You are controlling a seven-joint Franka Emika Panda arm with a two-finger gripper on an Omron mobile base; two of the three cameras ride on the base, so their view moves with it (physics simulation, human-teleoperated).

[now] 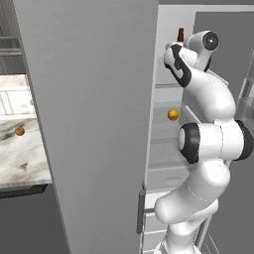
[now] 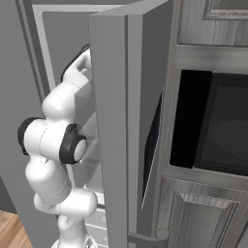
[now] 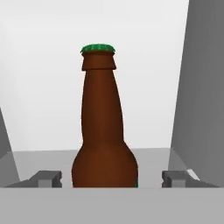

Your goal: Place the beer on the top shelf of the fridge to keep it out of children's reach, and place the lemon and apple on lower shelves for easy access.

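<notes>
The fridge (image 1: 99, 124) stood with its wide grey door swung open, and the white arm reached high into its pale interior. In the hand view, the beer (image 3: 103, 131) stood upright inside the fridge, its green cap uppermost, centred between the two dark fingertips (image 3: 46, 178) of the gripper (image 3: 111, 179). The fingertips were set well apart, each separated from the glass by a clear gap, so the claw was wide open and held nothing. In the left base view, only the neck of the bottle (image 1: 180, 34) appeared, just above the robot's wrist near the top of the fridge; the pane that carried it was hidden by the arm. The lemon (image 1: 172, 115) lay lower in the fridge, on a glass shelf well below the beer. The apple (image 1: 19, 131) rested outside the fridge, on the marble counter (image 1: 20, 154) beyond the open door.
</notes>
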